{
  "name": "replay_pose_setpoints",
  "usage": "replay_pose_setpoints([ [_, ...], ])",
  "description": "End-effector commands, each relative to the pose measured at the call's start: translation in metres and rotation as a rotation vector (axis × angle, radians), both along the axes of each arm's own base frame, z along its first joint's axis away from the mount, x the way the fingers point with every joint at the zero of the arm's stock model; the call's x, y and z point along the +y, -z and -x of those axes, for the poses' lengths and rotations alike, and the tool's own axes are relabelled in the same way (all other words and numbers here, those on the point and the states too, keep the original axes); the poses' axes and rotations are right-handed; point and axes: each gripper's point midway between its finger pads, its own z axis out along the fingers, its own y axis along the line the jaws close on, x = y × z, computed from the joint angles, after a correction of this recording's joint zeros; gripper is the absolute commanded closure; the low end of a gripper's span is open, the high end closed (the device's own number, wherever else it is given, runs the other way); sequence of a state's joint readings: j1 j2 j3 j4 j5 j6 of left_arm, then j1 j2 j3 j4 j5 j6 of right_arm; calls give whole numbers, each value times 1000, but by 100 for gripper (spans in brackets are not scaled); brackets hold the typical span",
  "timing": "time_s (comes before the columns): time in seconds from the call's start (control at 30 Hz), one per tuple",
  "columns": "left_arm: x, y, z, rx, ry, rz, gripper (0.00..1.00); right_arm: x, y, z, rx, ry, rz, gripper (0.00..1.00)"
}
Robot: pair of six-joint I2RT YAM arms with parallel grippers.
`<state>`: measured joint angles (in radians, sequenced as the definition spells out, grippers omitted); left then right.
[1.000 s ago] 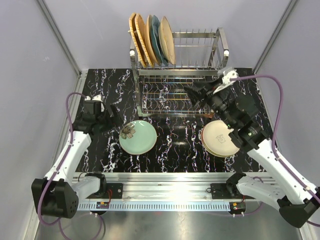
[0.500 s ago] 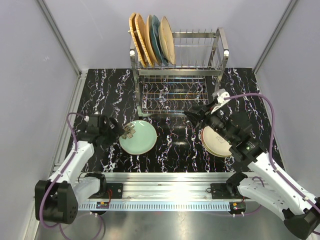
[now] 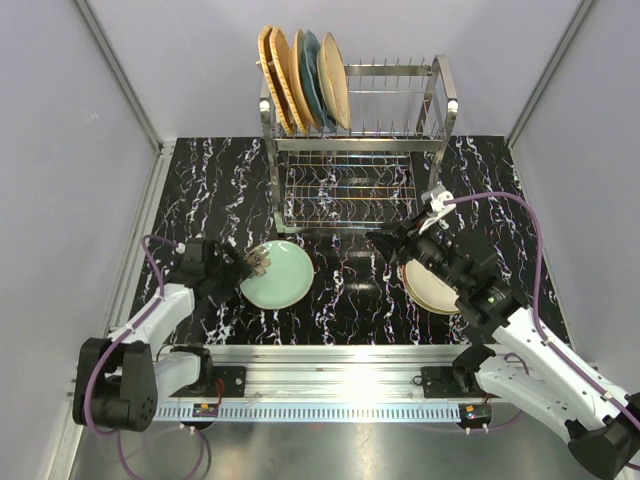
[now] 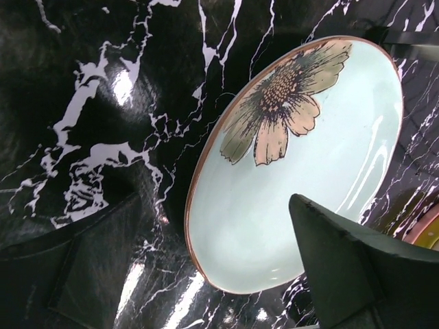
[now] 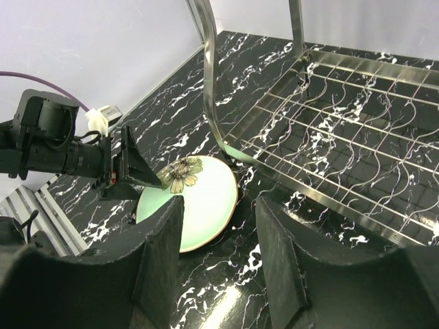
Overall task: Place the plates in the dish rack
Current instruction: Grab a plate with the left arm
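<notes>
Left gripper [image 3: 238,268]: advanced; jaws wide, beginning to narrow, nothing gripped.
Pale green round flower-print plate [image 3: 285,278]: rim between those jaws; pickup likely next.
Right gripper [image 3: 390,243]: withdrawn from shiny steel wire dish rack [image 3: 400,100]; half-open, empty.

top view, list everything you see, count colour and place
dish rack: one, shiny steel, back middle of the table
racked plates: five, orange, cream and teal, upright at the rack's left end
green plate: one, pale green with a flower, flat, left of centre
stacked plates: at least two, cream on yellow, right side, partly hidden
table: one, black marble
left gripper: one, black, open at the green plate's left rim
right gripper: one, black, open, empty, near the stack
</notes>
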<state>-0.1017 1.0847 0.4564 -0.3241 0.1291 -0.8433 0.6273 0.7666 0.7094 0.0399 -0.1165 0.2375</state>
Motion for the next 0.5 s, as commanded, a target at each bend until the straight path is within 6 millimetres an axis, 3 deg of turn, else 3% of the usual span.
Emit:
replay_pose_setpoints([
  [0.0, -9, -5, -18, -72, 41, 28, 13, 2, -2, -2, -7, 1, -26, 46],
  [0.07, -11, -1, -17, -69, 58, 32, 24, 4, -1, -4, -2, -1, -32, 47],
  [0.33, -13, 18, -9, -30, 75, 37, 28, 13, 18, -9, 37, -21, -12, 49],
  [0.47, -13, 25, -7, -20, 78, 40, 35, 18, 23, -10, 50, -45, -5, 50],
])
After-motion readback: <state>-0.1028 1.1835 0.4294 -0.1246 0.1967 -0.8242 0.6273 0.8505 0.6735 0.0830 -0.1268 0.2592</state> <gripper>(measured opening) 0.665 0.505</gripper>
